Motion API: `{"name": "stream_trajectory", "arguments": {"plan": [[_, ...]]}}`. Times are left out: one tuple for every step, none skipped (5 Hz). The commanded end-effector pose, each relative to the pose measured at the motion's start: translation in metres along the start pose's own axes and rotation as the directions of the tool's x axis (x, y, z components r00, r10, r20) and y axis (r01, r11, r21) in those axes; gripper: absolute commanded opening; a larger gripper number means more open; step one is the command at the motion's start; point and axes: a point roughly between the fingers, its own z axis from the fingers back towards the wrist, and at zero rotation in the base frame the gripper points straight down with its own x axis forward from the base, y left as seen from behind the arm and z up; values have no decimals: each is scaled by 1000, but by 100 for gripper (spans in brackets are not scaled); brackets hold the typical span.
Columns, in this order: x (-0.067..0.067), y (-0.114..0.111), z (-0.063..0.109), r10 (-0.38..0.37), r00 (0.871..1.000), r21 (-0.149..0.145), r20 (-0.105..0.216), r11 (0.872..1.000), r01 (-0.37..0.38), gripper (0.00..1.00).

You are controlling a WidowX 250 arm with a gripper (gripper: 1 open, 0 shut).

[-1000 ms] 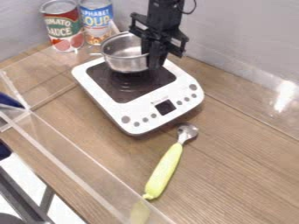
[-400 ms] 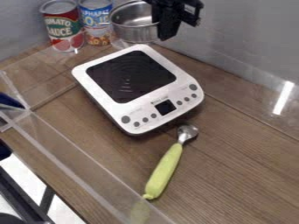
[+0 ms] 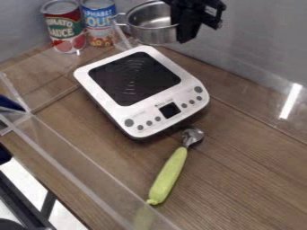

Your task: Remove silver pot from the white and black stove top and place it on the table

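Observation:
The silver pot point(image 3: 146, 20) hangs in the air above the far edge of the stove top point(image 3: 142, 89), clear of its black burner surface. My gripper point(image 3: 178, 27) points down at the pot's right rim and is shut on it; the fingertips are hard to pick out against the dark hand. The stove top lies bare on the brown wooden table point(image 3: 240, 144), its button panel facing the near right.
Two labelled tin cans point(image 3: 63, 25) point(image 3: 99, 22) stand at the back left, just left of the lifted pot. A yellow-handled utensil point(image 3: 171, 172) lies in front of the stove. A clear plastic rail point(image 3: 60, 144) runs along the table's near left edge.
The pot was sitting on the burner a second ago; my gripper has lifted it off, carrying it up and a little to the right.

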Motion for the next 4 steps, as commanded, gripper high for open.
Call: {"name": "stream_trajectory", "arguments": {"plan": [[-2, -15, 23, -30, 997, 16, 70, 999, 29, 0], [-3, -39, 24, -62, 995, 12, 74, 998, 61, 0], [-1, -65, 26, -93, 992, 15, 82, 996, 92, 0], [-1, -85, 24, -121, 989, 23, 87, 993, 120, 0]]}}
